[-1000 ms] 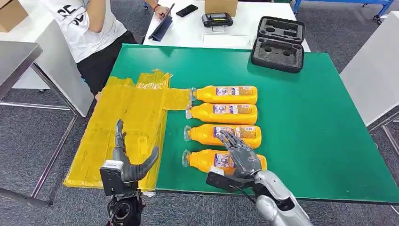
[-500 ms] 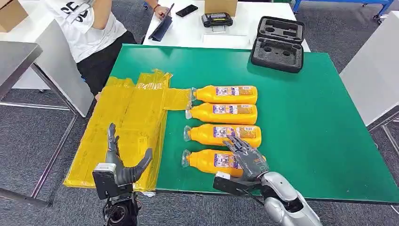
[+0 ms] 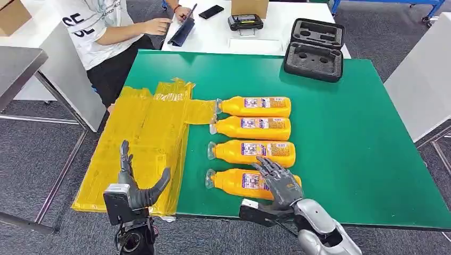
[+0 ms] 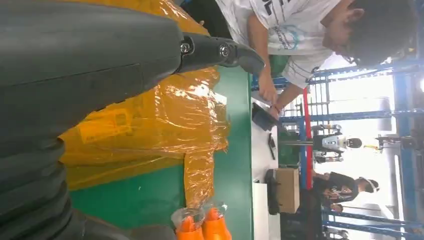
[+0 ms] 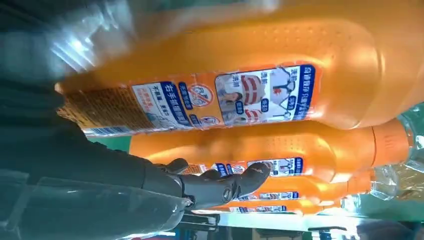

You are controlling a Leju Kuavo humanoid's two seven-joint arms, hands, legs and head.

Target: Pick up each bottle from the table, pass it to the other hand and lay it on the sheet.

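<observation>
Four orange bottles lay on their sides in a row on the green tabletop [image 3: 361,159], caps pointing left, just right of the yellow sheet [image 3: 143,138], whose near-left part overhung the tabletop's edge. The nearest bottle [image 3: 234,182] was the one under the right hand. The right hand [image 3: 279,183] was seen spread over its right half, fingers apart and draped across the label; whether the fingers actually pressed on the plastic could not be told, and no closed grasp was visible. In the right wrist view the nearest bottle [image 5: 240,80] lay close under the palm, with the next bottle [image 5: 260,150] directly beyond it.

For the grasp to be made well, the body was judged best wrapped around its middle, so that it would not tip toward the cap when lifted, and the fingers best kept off the neighbouring bottle, which lay just beside it.

The left hand [image 3: 135,183] was held open over the near edge of the sheet, thumb and fingers well apart, holding nothing.
</observation>
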